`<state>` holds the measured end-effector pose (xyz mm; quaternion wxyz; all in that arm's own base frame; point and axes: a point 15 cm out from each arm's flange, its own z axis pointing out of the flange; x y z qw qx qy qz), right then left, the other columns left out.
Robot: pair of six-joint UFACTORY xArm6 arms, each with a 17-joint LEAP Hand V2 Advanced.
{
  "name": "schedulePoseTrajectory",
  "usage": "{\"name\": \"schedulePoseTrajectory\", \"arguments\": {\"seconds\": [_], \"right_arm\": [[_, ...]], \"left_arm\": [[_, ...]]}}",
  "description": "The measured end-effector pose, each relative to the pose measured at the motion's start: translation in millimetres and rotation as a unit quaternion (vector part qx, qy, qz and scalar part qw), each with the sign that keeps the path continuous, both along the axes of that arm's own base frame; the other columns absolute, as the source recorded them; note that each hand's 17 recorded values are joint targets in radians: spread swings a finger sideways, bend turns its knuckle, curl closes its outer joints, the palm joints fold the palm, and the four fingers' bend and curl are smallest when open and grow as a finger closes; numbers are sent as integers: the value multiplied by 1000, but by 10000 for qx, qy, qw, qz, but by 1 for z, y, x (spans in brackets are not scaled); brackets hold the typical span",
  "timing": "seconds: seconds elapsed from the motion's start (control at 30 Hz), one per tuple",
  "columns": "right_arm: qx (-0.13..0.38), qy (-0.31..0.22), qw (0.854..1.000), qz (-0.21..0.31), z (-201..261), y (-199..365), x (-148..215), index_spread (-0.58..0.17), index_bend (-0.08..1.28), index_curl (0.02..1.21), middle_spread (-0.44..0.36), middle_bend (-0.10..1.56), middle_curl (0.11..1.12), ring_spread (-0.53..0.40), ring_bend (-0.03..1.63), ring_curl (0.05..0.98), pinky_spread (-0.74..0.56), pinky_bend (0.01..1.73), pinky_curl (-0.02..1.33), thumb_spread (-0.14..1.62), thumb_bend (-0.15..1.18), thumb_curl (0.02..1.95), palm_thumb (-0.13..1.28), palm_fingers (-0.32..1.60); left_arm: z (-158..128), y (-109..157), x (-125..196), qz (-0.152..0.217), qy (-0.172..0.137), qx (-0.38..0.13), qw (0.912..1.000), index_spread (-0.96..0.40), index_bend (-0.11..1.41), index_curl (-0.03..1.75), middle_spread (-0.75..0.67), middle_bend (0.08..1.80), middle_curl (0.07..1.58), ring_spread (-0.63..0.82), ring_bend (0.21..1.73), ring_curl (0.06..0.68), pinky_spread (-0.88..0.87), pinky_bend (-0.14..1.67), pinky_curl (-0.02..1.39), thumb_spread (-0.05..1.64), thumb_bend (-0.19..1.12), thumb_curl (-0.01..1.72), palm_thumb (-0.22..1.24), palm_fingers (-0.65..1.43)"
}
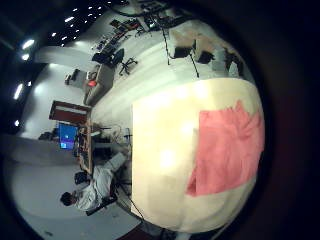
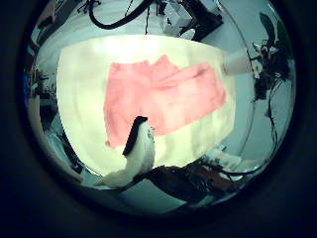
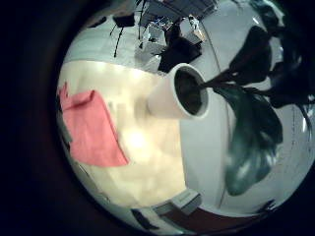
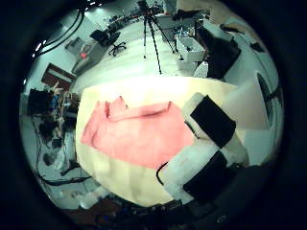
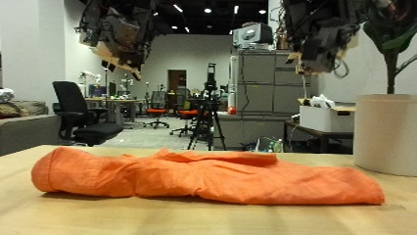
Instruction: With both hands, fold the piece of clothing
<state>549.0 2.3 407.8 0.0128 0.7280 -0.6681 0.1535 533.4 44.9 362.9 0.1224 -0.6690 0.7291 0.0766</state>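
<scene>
Outside view: orange piece of clothing (image 5: 208,174) lies crumpled flat along the counter (image 5: 78,215), spread across most of its width; nothing holds it.
Outside view, hands: left hand (image 5: 120,34) and right hand (image 5: 319,34) both hang high above the counter, well apart from the cloth; fingers look loosely bent and hold nothing.
Outside view, surroundings: white plant pot (image 5: 386,132) stands on the counter just beside the cloth's end under the right hand.
Left little-finger view: clothing (image 1: 228,145) lies toward one edge of the counter (image 1: 160,150), far from the palm.
Left thumb view: clothing (image 2: 163,94) sits mid-counter, wrinkled, with a collar-like bunch at the far edge; one of this hand's own fingers (image 2: 137,144) shows, free of the cloth.
Right little-finger view: pot (image 3: 180,93) with dark leaves (image 3: 251,108) is close to this palm; clothing (image 3: 91,128) is beyond it.
Right thumb view: clothing (image 4: 139,134) spreads on the counter; own fingers (image 4: 206,144) are loose and empty.
Handling (judgement): light, limp, non-slippery; will sag and bunch. Best taken at the two corners of one long edge, one per hand.
Obstruction (judgement): the pot crowds the right hand's approach and could tip if brushed.
</scene>
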Motion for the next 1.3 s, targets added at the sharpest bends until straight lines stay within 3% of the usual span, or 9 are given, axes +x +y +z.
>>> {"name": "schedulePoseTrajectory", "arguments": {"seconds": [0.23,0.43,0.8,1.3], "right_arm": [[-121,898,9956,241,-10,-6,-47,-417,185,495,-178,330,462,10,530,320,229,466,417,1374,-26,238,508,96],[-177,1651,9854,364,-62,-15,-71,-402,163,426,-136,264,415,89,444,280,283,428,379,1327,-24,225,418,64],[-141,2763,9603,347,-163,-48,-85,-399,159,341,-95,205,373,158,363,250,301,390,344,1234,-17,242,408,35],[-79,2891,9558,526,-253,-49,-63,-390,163,295,-90,202,356,161,336,247,305,353,321,1180,-1,284,532,94]], "left_arm": [[-39,-29,-50,-328,606,-84,9976,26,158,357,217,193,343,360,523,263,355,443,326,1200,-19,290,307,25],[-92,-41,-90,-456,1307,-165,9902,33,167,345,229,185,337,392,502,257,386,428,320,1193,-17,278,307,5],[-160,-46,-102,-549,1542,-293,9861,34,168,332,233,182,322,421,496,253,415,403,311,1183,-15,272,303,10],[-207,-25,-97,-453,1825,-187,9820,34,167,325,222,183,310,432,493,245,408,380,312,1189,-12,274,372,15]]}}
